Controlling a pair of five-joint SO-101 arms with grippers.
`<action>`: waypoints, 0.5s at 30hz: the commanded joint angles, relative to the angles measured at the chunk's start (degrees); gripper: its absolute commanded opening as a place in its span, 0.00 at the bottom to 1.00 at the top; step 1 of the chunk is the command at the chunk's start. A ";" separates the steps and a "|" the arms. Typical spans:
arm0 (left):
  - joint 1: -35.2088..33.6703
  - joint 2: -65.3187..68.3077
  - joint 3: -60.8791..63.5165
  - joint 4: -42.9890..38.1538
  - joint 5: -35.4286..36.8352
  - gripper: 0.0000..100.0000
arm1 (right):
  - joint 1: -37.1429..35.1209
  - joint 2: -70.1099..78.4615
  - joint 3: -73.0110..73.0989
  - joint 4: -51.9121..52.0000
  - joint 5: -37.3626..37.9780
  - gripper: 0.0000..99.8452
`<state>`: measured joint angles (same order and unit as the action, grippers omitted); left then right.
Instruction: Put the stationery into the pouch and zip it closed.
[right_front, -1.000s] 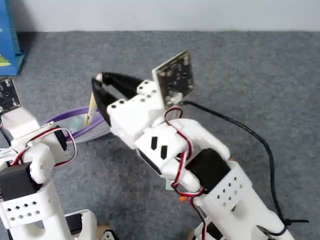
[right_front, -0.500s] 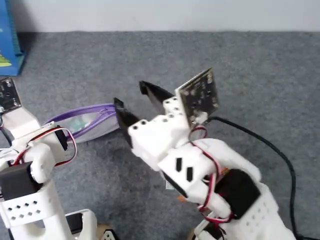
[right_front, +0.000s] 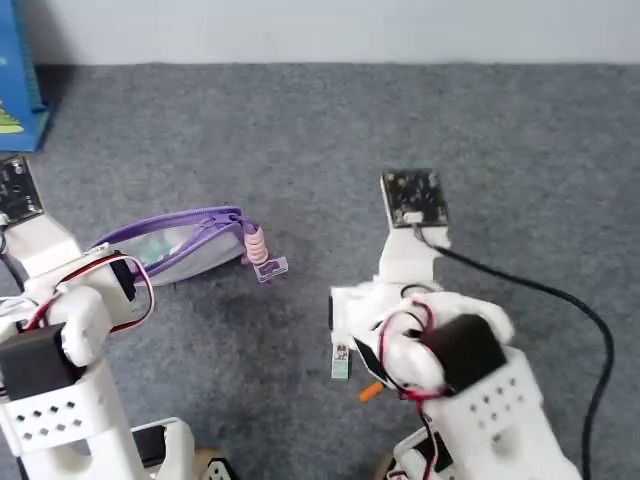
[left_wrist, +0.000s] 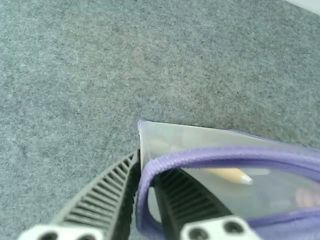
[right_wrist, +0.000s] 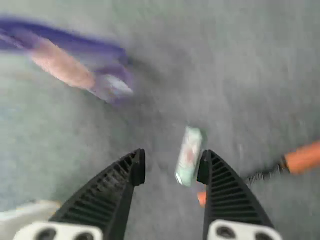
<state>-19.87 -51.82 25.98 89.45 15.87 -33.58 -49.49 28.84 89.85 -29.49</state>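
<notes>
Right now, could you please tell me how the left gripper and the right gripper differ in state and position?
The left gripper is shut on the pouch, while the right gripper is open and holds nothing. The left gripper's fingers pinch the pouch's purple-edged corner; the right gripper's fingers are spread apart and hang above a small green item. Both have the same dark ribbed fingers.

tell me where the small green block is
In the high view the small green block lies on the grey mat by the right arm, beside an orange item and apart from the pouch.
</notes>
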 joint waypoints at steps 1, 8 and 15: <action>-0.62 0.35 -0.04 -1.05 0.26 0.01 | 4.26 -1.01 8.09 -0.57 -2.11 0.17; -0.53 0.35 0.66 -1.23 0.26 0.01 | 16.48 -1.01 21.45 -9.71 2.46 0.17; -0.53 0.35 0.66 -1.23 0.26 0.01 | 20.97 -0.48 27.16 -12.88 7.65 0.17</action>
<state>-19.87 -51.91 26.51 89.45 15.87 -13.71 -49.49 55.82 78.07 -23.87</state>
